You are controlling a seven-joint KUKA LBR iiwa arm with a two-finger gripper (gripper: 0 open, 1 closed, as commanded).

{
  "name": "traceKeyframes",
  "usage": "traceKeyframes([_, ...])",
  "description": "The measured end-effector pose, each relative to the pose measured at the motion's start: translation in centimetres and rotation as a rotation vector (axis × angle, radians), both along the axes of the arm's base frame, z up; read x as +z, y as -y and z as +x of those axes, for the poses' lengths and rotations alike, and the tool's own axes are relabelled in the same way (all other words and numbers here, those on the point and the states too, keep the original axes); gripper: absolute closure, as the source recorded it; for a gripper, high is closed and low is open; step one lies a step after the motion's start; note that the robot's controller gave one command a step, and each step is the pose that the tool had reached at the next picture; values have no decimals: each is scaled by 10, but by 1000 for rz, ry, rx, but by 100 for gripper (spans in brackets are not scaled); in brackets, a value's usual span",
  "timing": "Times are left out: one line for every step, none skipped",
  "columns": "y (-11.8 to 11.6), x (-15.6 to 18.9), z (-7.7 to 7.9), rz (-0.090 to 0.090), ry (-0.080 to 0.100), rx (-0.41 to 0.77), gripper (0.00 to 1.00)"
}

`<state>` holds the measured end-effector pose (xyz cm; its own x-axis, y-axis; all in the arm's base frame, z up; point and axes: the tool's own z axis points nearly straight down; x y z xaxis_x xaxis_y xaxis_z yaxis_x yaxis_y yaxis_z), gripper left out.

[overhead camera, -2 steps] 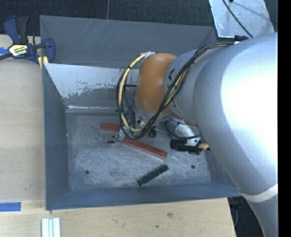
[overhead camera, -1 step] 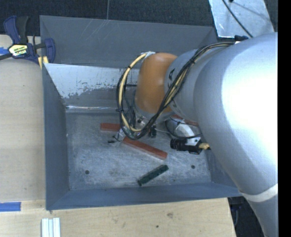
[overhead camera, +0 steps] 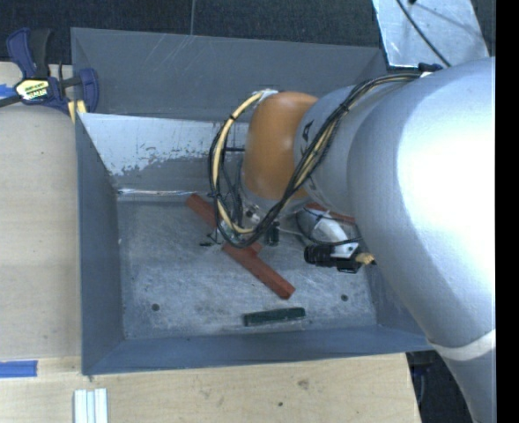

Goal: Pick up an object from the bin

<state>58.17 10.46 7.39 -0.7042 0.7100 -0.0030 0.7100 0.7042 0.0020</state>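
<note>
In the camera view, the big grey arm [overhead camera: 418,192] is reaching into the bin [overhead camera: 100,236] from the right. Its orange cover [overhead camera: 272,144] and looping cables [overhead camera: 224,148] are hanging over the middle of the bin floor. The claw [overhead camera: 240,227] is sitting low under that cover, right above a long red-brown stick [overhead camera: 268,271]. The cover and cables are hiding its end, so I cannot tell if the claw is apart or together, or if it is touching the stick. The stick is lying flat and slanted, with one end near the back wall and the other pointing at the front. I am guessing the stick is the thing to pick, because the claw is hanging over its middle, where a long thing would balance best. A dark bar [overhead camera: 274,317] is lying flat near the front wall, well apart from the claw. A white and black thing [overhead camera: 328,229] and a black thing with a yellow tip [overhead camera: 334,256] are lying on the right, just beside the arm and near the stick. The left quarter of the floor is lying bare, so there is open room there. The back wall is sloping close behind the cover, and the right side is looking crowded. Going straight up is looking safest to me, since a long stick could swing and bump the small things or a wall.
</note>
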Motion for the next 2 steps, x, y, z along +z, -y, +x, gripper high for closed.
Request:
traceKeyframes([1,42,1,1,2,3,100])
traceKeyframes([1,114,4,2,6,5,100])
